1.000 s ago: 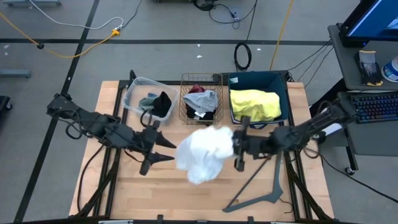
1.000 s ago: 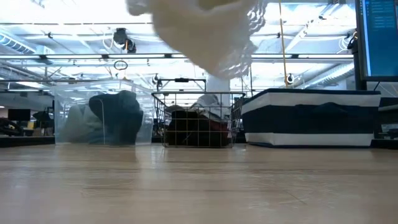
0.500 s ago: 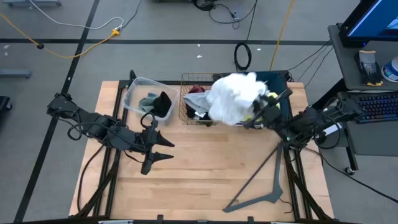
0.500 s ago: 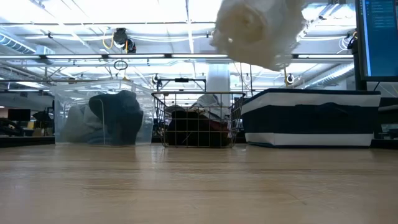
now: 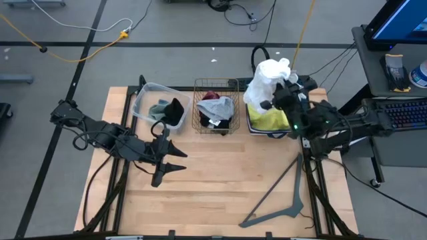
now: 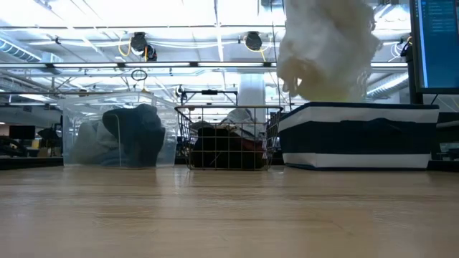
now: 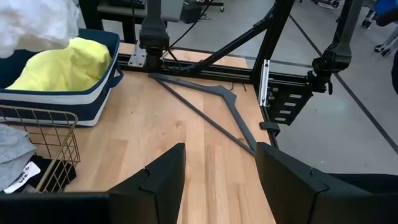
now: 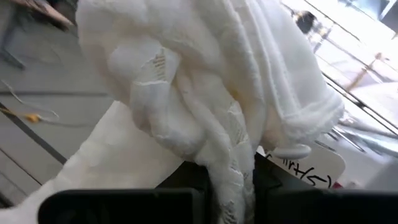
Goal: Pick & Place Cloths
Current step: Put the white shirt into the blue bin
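White cloth (image 5: 267,80) carried from tabletop centre to above blue bin (image 5: 303,90) | right gripper (image 5: 272,105) clamped on it for drop | left gripper (image 5: 175,161) apart, idle.

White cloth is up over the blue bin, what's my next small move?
Probably lower the right pincer a little, then open it: the white cloth hangs over the blue bin, above the yellow cloth, not yet inside.
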`<state>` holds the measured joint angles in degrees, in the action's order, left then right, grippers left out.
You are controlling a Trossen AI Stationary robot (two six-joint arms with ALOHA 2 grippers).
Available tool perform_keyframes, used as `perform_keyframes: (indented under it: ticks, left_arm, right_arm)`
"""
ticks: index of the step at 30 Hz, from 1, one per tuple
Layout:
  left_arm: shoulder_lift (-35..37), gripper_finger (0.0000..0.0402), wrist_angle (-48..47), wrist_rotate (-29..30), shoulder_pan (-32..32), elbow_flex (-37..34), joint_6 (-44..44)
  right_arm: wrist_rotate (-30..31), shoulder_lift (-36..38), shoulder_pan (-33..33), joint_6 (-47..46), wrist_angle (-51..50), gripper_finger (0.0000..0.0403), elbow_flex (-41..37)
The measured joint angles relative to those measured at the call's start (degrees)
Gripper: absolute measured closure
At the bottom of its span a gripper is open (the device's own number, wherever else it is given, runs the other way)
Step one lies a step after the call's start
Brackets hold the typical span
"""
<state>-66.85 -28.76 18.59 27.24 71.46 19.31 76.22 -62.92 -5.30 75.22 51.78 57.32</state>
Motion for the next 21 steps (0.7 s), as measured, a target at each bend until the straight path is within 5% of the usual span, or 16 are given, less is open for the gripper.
perform_keyframes:
  ticks: [21]
  left_arm:
    - [0.00,0.0204,-0.23,-0.43,0.00,-0.02,0.75]
  right_arm:
    - [3.38,6.90,8.41,-10.71,-1.02,0.0371,-14.70]
